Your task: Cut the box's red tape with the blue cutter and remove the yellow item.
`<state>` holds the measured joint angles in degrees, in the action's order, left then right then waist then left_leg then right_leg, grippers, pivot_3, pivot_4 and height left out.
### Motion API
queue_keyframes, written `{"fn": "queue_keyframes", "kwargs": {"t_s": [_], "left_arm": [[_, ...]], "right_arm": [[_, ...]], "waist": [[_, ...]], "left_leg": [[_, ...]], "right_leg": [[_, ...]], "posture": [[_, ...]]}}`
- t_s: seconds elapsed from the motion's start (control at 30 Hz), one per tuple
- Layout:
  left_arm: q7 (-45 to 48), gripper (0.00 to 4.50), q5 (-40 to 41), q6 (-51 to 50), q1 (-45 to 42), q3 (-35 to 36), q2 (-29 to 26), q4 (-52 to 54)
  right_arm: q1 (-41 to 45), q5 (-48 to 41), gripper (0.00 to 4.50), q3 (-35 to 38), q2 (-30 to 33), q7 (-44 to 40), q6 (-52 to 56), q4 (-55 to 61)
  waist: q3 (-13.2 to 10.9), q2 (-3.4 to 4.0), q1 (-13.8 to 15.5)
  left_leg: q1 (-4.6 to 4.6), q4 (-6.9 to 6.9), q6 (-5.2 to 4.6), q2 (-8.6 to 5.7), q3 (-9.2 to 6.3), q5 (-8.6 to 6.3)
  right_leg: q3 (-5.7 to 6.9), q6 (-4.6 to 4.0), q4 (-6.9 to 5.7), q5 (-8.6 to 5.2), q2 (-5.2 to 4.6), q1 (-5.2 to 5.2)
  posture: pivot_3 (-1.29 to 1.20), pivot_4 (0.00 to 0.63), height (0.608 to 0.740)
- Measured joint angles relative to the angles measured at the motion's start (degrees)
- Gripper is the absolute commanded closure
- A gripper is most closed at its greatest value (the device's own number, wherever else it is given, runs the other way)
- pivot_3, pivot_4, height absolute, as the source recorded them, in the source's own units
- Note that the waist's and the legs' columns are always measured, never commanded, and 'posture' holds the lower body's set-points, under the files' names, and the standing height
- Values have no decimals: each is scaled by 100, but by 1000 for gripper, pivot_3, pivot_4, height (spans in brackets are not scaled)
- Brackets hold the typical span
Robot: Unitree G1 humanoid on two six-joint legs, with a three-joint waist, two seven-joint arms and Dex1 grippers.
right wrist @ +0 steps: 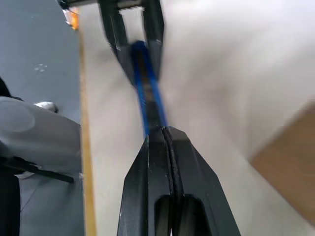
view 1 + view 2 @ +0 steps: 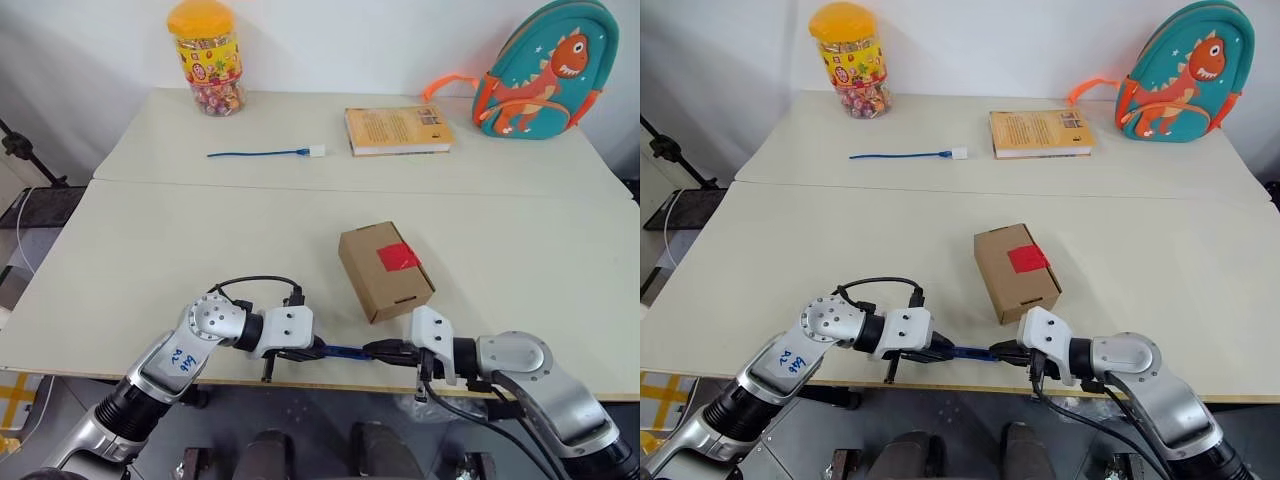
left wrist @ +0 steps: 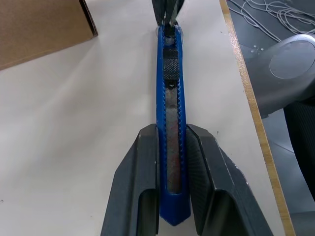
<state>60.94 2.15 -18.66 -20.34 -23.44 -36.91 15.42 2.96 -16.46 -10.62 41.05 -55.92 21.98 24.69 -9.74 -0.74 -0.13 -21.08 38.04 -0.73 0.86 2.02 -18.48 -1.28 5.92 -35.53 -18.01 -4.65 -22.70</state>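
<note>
You've got the blue cutter (image 2: pixel 343 351) strung between both arms right at the counter's (image 2: pixel 150 260) near edge, its long axis running side to side, just short of the box (image 2: pixel 385 270). Your left gripper (image 3: pixel 171 147) is pinching the cutter's rear end, fingers clamped along its blue flanks, and your right gripper (image 2: pixel 385 350) is pressed together at the cutter's front end, at the tip; whether it has the blade itself, I cannot tell. The box sits just beyond the cutter and a touch toward your right arm, lying skewed on the counter with the red tape (image 2: pixel 397 257) facing up on its lid, so the right arm is the nearer one to the seam. The lid looks sealed, and whatever is inside is hidden. I'd say the blade needs to be out before anything goes to that tape. The counter is pale and smooth, two slabs butted together; far behind the box lie a yellow-orange book (image 2: pixel 397 130), a thin blue cable (image 2: pixel 262 153), a candy jar (image 2: pixel 206 58) and a dinosaur backpack (image 2: pixel 545 68) against the white wall.
</note>
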Motion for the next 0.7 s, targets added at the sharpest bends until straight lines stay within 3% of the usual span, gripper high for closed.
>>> {"fn": "queue_keyframes", "kwargs": {"t_s": [0.4,0.7], "left_arm": [[-5,4071,0,-40,29,13,-31,30],[-12,4071,-53,-179,70,98,-137,77]], "right_arm": [[287,310,4468,-387,-261,-23,-450,-456],[636,490,4468,-700,-743,54,-245,-668]], "waist": [[1,-1,-9],[9,-14,-145]], "left_leg": [[3,0,0,0,2,0],[57,-9,13,11,1,9]], "right_leg": [[-1,0,-1,0,1,1],[-8,-5,-10,-2,2,38]], "posture": [[0,150,740],[0,150,740]]}}
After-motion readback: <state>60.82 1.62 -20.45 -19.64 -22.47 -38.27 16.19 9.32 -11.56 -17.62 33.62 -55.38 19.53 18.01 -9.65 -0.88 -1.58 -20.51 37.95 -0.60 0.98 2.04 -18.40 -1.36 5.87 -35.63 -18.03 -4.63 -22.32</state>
